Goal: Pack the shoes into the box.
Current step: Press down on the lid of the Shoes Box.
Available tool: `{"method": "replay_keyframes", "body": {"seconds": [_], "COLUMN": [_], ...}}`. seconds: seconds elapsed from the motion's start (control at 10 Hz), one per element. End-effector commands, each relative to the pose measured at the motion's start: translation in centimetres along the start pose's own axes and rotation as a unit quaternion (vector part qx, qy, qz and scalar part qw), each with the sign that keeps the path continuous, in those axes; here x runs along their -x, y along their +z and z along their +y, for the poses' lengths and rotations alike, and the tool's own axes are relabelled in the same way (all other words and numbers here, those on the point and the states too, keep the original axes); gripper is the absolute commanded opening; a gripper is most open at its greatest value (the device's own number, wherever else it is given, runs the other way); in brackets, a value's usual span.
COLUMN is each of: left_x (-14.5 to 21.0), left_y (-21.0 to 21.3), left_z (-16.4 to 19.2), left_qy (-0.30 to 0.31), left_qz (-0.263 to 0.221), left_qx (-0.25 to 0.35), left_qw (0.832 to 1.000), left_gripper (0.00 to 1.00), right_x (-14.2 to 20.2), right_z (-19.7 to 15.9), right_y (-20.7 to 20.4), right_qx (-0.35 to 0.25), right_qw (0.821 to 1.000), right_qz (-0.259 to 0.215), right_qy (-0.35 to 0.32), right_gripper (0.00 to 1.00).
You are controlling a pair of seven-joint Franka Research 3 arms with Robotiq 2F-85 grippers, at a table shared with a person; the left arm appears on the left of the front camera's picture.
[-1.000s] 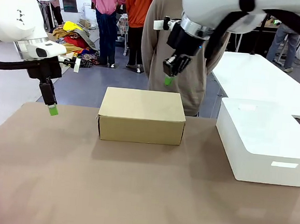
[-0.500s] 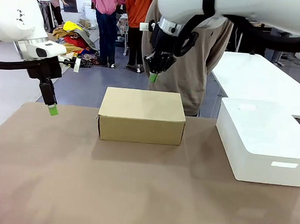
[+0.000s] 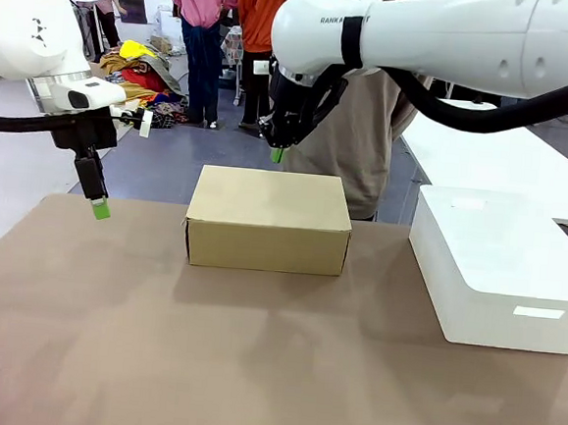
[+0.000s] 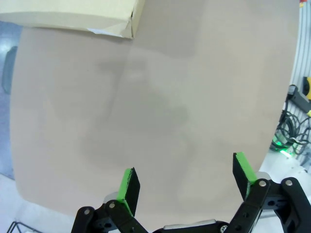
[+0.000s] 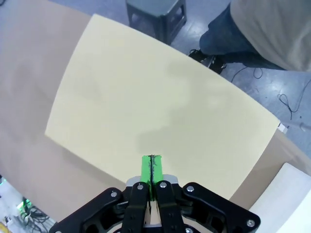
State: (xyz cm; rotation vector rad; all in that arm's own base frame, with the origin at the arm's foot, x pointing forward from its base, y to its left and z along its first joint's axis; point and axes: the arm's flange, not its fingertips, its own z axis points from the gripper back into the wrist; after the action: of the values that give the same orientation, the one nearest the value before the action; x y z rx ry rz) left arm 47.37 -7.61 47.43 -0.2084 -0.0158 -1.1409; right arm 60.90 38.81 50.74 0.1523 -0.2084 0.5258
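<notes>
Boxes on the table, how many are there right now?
2. The closed brown cardboard box sits mid-table toward the far edge; the larger white box lies to its right, apart from it. Nothing suggests another hidden one.

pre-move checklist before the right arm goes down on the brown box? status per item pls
1. Box lid shut flat: ok.
2. Right gripper above the lid, not touching: ok.
3. Right gripper shut, nothing held: ok.
4. Left gripper open, off to the left of the box, above the table: ok.
5. Shoes located: cannot tell.
6. Person close behind the box at the far edge: not ok, watch clearance.
</notes>
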Motion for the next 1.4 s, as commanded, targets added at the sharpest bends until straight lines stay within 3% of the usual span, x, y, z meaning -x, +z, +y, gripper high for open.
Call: {"method": "replay_keyframes", "body": {"seconds": [0.0, 0.3, 0.8, 1.3], "left_x": [0.3, 0.3, 0.3, 0.3], "left_y": [0.2, 0.2, 0.2, 0.2], "left_z": [0.0, 0.0, 0.0, 0.0], "left_qy": [-0.005, -0.005, -0.005, -0.005], "left_qz": [-0.005, -0.005, -0.005, -0.005], "left_qx": [0.005, 0.005, 0.005, 0.005], "left_qw": [1.0, 1.0, 1.0, 1.0], "left_gripper": [1.0, 1.0, 1.0, 1.0], "right_x": [-2.4, -2.8, -1.4, -3.4], "right_z": [-0.5, -1.7, -2.4, -3.8], "right_y": [-0.1, -1.2, -1.7, -6.2], "right_qx": [0.021, 0.039, 0.017, -0.002], "right_qw": [1.0, 0.999, 1.0, 0.998], "right_qz": [0.009, 0.013, 0.007, 0.024], "right_qy": [-0.021, -0.034, -0.015, -0.057], "right_gripper": [0.0, 0.0, 0.0, 0.0]}}
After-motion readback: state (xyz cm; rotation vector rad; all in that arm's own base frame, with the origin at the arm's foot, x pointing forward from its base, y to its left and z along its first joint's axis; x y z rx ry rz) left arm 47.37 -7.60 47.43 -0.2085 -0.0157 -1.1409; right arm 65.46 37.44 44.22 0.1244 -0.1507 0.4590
